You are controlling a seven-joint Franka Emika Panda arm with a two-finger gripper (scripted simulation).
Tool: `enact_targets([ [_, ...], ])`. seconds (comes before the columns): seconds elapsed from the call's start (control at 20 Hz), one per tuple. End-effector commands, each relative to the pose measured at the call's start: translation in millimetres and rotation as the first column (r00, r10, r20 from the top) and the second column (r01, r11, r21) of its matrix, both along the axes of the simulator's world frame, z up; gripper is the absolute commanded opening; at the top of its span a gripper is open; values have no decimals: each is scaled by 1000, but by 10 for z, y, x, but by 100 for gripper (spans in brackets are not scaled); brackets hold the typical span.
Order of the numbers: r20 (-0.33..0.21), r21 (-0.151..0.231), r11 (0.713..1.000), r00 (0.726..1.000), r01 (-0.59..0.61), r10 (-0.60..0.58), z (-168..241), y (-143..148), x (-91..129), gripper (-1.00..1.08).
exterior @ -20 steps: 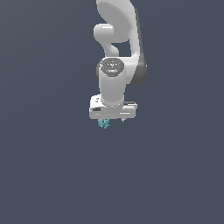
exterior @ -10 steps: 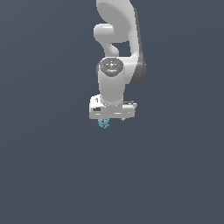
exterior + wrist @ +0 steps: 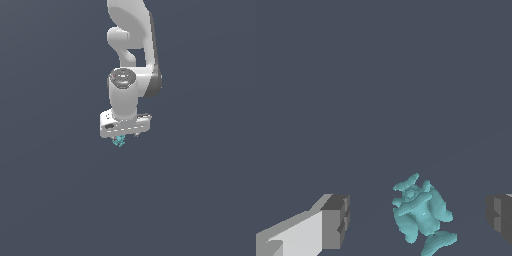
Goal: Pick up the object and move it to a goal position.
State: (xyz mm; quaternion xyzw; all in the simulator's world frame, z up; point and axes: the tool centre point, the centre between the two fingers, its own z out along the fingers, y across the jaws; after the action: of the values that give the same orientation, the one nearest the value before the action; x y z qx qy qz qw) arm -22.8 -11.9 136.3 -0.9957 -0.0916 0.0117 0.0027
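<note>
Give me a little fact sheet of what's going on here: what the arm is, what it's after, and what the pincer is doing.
arm: white robot arm, reaching down
pincer: open, fingers spread wide
target: small teal lumpy object
object position: between the fingers, touching neither
object in the exterior view: peeking out just under the pincer
grasp: not yet made
surroundings: plain dark grey ground

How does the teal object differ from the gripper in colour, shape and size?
The object is teal; the gripper is white with grey pads. The object is lumpy and rounded; the gripper is blocky. The object is much smaller than the gripper. It sits between the open jaws, untouched.
</note>
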Motion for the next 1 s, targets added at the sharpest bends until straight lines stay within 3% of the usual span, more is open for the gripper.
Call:
enact_targets([
  [0.0,2,0,999,999,-52,52,-50,-46,-51,100],
  [0.35,10,0,976,976,-217,217,-201,-181,-222,100],
  [0.95,20,-2,894,894,-448,448,-402,-346,-494,100],
])
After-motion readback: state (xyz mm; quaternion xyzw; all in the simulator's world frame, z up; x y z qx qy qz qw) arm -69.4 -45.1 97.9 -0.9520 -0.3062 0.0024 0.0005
